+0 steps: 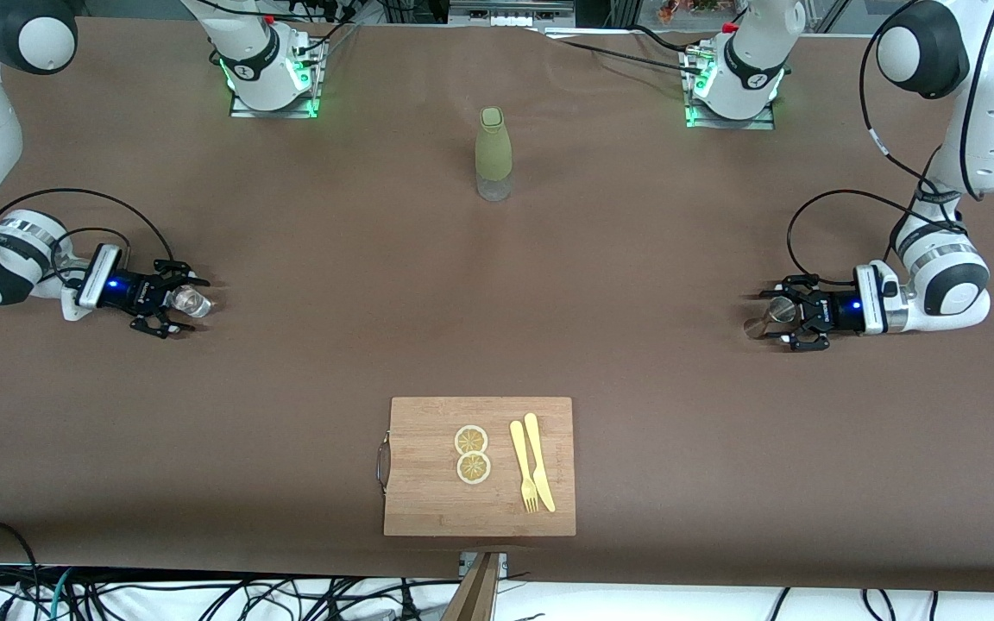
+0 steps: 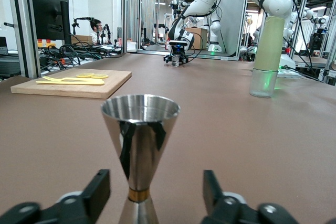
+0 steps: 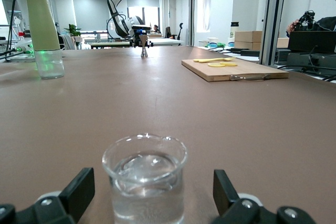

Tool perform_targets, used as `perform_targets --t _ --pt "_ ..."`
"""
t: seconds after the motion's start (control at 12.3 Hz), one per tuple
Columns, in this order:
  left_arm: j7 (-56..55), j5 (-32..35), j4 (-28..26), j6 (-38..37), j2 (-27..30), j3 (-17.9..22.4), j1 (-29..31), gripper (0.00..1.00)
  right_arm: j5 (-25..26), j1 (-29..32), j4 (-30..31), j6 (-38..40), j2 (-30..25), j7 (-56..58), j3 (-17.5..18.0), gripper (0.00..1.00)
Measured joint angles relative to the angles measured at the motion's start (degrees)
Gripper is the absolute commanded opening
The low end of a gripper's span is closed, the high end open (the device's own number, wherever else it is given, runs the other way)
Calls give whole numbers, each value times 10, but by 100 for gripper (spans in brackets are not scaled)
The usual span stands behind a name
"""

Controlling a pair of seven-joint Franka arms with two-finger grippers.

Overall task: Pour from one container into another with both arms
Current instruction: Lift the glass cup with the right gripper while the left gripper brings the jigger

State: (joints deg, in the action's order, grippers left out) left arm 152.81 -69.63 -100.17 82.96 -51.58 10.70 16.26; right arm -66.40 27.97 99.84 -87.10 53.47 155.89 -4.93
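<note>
Both arms low over the table, left hand (image 1: 775, 317) open around upright jigger (image 2: 139, 153) (untouched), right hand (image 1: 171, 299) open around glass (image 3: 144, 177)

White jointed arms (image 1: 971, 103), black bands, looping black cables

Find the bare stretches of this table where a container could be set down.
Bare brown table spans between the tall green-sleeved bottle and the wooden cutting board. Crowded: the board, the right hand around a clear glass, the left hand around a steel jigger.
</note>
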Motion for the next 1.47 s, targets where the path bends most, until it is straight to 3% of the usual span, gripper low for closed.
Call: perform_targets --t 0.08,0.16,0.24,0.33,0.57,0.65,0.81,0.98,1.47 --pt "6 0 -1 0 -5 0 0 22 0 0 2 0 1 0 2 99" --pt "10 0 -1 0 -11 0 0 6 0 1 5 0 2 0 5 99" --pt "14 0 -1 -1 -16 0 0 0 0 1 6 0 2 0 8 98" --pt "17 -2 -1 -8 -18 0 1 0 0 1 6 -1 2 0 11 93" --pt "18 -2 0 -9 -19 0 2 0 0 1 6 -3 3 -1 13 50" --pt "18 -2 0 -10 -19 0 2 0 -1 1 6 -3 4 -1 13 40" --pt "18 -2 1 -10 -19 -1 1 0 -1 1 6 -3 4 -1 13 32" --pt "15 -14 1 -10 -19 -5 -15 0 -1 2 6 -3 5 -1 13 30" --pt "-6 -124 6 4 -19 -12 -154 0 -2 2 6 -3 6 -1 14 18"
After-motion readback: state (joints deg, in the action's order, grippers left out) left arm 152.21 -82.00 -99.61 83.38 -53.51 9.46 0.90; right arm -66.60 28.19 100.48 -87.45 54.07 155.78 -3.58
